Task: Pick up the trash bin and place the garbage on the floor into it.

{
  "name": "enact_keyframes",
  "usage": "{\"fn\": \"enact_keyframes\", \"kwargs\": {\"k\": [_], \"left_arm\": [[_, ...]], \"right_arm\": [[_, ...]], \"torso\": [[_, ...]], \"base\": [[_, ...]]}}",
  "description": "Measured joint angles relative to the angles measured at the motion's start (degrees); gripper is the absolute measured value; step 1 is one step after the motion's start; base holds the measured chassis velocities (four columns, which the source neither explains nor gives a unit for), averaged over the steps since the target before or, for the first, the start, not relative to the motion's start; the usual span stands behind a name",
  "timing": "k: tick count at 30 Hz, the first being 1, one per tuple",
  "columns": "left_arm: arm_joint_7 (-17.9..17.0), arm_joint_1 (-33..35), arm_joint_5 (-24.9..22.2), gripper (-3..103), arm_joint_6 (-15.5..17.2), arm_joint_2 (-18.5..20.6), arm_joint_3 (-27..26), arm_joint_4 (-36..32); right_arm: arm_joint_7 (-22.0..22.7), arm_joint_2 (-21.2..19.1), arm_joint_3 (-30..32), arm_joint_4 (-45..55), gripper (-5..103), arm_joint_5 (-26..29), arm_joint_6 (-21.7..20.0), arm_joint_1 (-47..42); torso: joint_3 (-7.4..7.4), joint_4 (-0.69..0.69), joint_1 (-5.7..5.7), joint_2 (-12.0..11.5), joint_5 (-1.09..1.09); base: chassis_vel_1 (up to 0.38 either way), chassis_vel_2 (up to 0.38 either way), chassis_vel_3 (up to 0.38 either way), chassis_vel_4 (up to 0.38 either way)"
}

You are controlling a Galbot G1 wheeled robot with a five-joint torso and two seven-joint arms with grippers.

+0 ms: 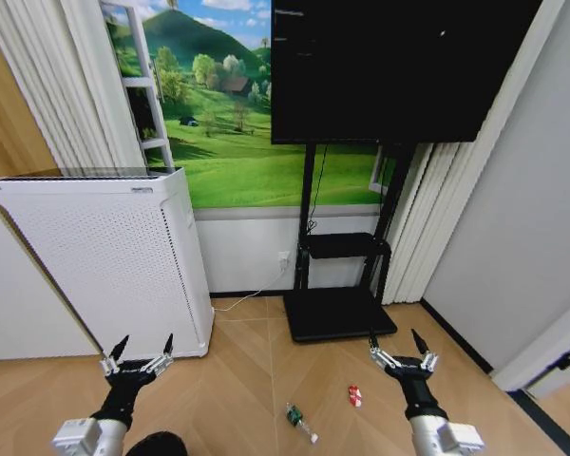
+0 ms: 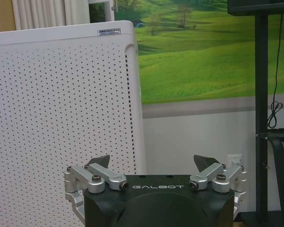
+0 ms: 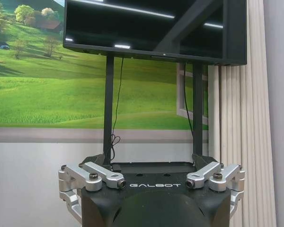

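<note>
Two pieces of garbage lie on the wooden floor between my arms: a clear bottle with a green label and a small red-and-white can. A black rounded shape pokes in at the bottom edge beside my left arm; too little of it shows to tell whether it is the trash bin. My left gripper hovers open and holds nothing, in front of the white appliance. My right gripper is open too, held above the floor to the right of the can and facing the TV stand.
A tall white perforated appliance stands at the left against the wall. A black TV stand with a large screen stands straight ahead, and a white cable runs along the floor. A grey wall closes the right side.
</note>
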Motion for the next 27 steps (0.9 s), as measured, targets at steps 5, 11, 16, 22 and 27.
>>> {"fn": "enact_keyframes", "kwargs": {"k": [5,11,16,22,27], "left_arm": [[0.0,0.2,0.0,98,0.0,0.0,0.1,-0.2],[-0.1,0.3,-0.2,98,0.0,0.5,0.7,0.7],[-0.6,0.4,-1.1,98,-0.1,0.6,0.7,1.8],[-0.9,0.1,-1.3,98,-0.2,0.8,1.0,2.5],[-0.8,0.9,-1.3,98,-0.4,0.7,0.9,1.1]], "right_arm": [[0.0,-0.1,0.0,0.0,100,0.1,0.2,0.0],[0.0,-1.7,0.1,-0.9,100,1.8,0.0,0.2],[-0.1,-2.4,0.6,-1.6,100,3.0,-0.1,-0.1],[0.5,-2.7,1.3,-1.9,100,4.3,-0.1,-0.1],[1.4,-1.6,1.5,-0.7,100,5.1,-0.5,-0.9]], "torso": [[-0.58,0.0,-0.38,-1.0,0.0],[-1.66,0.0,-1.15,-2.8,0.0],[-2.32,0.0,-1.59,-3.9,0.0],[-3.0,0.0,-2.06,-5.1,0.0],[-3.93,0.0,-2.68,-6.6,0.0]], "base": [[0.0,0.0,0.0,0.0],[0.0,0.0,0.0,0.0],[0.0,0.0,0.0,0.0],[0.0,0.0,0.0,0.0],[0.0,0.0,0.0,0.0]]}}
